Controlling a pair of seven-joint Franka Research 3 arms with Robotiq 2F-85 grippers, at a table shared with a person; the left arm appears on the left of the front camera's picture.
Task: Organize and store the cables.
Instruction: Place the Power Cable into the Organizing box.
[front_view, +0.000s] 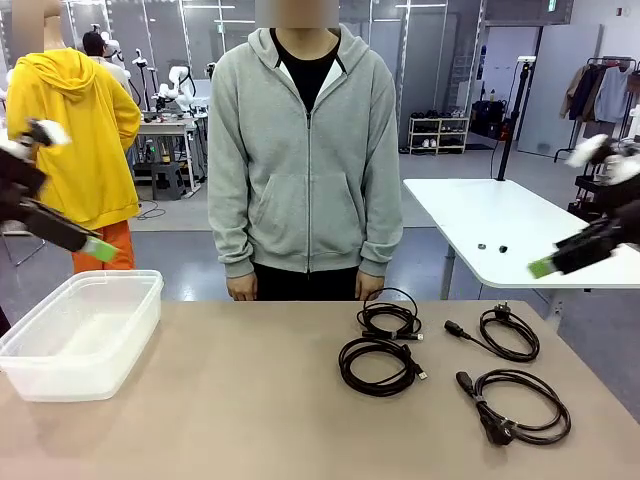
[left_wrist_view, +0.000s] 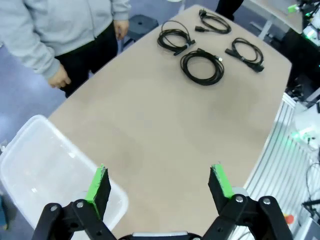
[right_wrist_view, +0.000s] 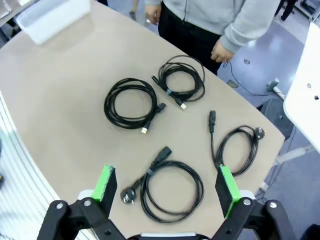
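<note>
Several black cables lie coiled on the right half of the tan table (front_view: 230, 400): one loop (front_view: 390, 318) near the far edge, one (front_view: 378, 365) in front of it, one (front_view: 508, 332) farther right and one (front_view: 520, 405) at the front right. From the right wrist view they are spread below the open right gripper (right_wrist_view: 166, 184), the nearest loop (right_wrist_view: 170, 190) directly under it. My left gripper (left_wrist_view: 159, 182) is open above the table beside the bin, with the cables (left_wrist_view: 202, 67) far ahead. Both grippers hang raised and hold nothing, the left (front_view: 100, 248) and the right (front_view: 543, 266).
A clear plastic bin (front_view: 60, 375) (left_wrist_view: 45, 165) stands on the table's left end, also below the left gripper. A person in a grey hoodie (front_view: 305, 150) stands at the far edge, hands (front_view: 242, 290) hanging down. A white table (front_view: 500, 220) stands behind on the right.
</note>
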